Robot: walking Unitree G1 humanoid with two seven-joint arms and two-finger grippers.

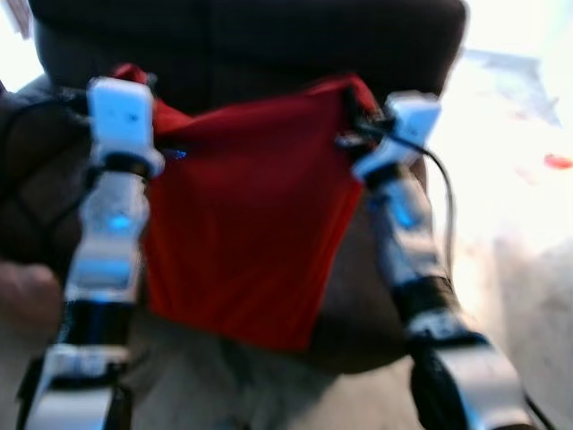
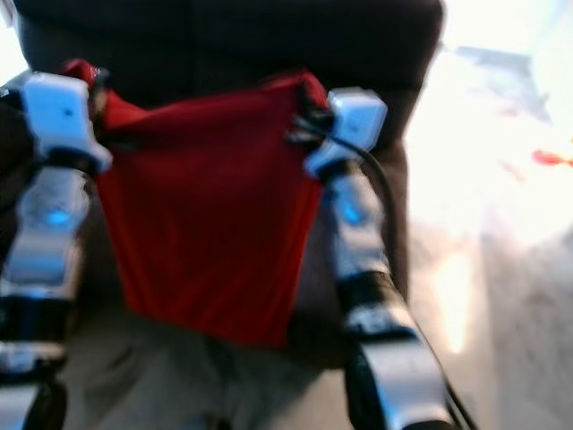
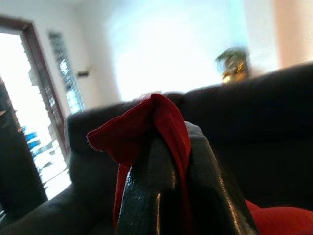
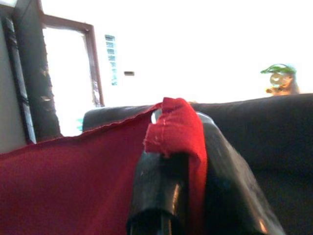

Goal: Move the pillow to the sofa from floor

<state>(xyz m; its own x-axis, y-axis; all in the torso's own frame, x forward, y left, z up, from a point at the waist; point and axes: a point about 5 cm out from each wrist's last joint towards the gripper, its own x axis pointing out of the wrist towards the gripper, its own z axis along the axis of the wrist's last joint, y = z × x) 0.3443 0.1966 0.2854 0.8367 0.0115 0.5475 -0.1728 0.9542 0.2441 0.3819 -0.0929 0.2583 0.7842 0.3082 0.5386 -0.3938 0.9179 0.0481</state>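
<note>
A red pillow (image 1: pixel 246 224) hangs between my two arms in front of the dark sofa (image 1: pixel 251 36), clear of the floor. My left gripper (image 1: pixel 134 79) is shut on its upper left corner. In the left wrist view the red cloth (image 3: pixel 161 122) is pinched between the black fingers (image 3: pixel 146 191). My right gripper (image 1: pixel 356 107) is shut on the upper right corner, and the right wrist view shows that corner (image 4: pixel 178 129) folded over the fingers (image 4: pixel 159 191). The pillow's lower tip points down toward the floor.
The sofa's backrest (image 3: pixel 254 127) and armrest (image 3: pixel 83 137) stand close ahead. A bright doorway (image 4: pixel 66 78) lies beyond it, and a small plant ornament (image 4: pixel 279 78) sits behind the backrest. Pale floor (image 1: pixel 519 215) stretches to the right, with a small red object (image 1: pixel 557 161) on it.
</note>
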